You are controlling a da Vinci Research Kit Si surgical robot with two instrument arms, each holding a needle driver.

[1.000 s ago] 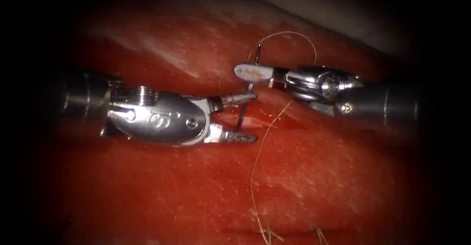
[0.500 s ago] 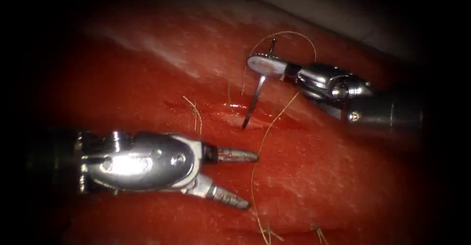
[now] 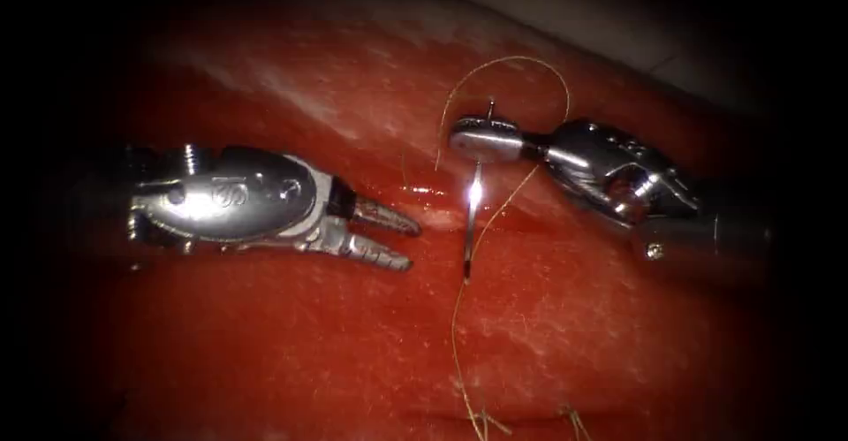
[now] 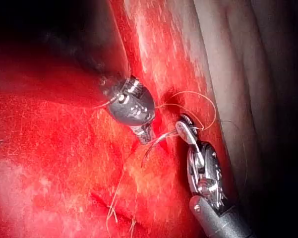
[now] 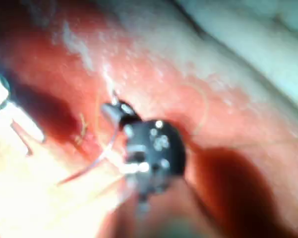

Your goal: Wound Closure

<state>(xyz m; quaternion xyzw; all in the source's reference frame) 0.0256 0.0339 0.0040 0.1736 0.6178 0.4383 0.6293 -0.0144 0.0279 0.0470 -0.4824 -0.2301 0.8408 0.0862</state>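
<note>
my right tool [image 3: 481,132] clamps the needle [image 3: 471,220] near its tail, clear of the tissue [image 3: 574,335]; my left tool [image 3: 393,238] gapes empty; i should grip firmly.

The right claw [image 3: 484,135] grips the needle [image 3: 472,204] near its thread end, jaws closed; the needle hangs free above the tissue [image 3: 574,335]. The thread [image 3: 459,317] loops over the claw and trails toward the near edge. The left claw [image 3: 389,238], jaws parted, holds nothing.

Both tools [image 3: 386,233] [image 3: 484,136] read to me as polished metal; needle [image 3: 471,220] glossy steel; tissue [image 3: 574,317] wet, glistening, seemingly grainy.
</note>
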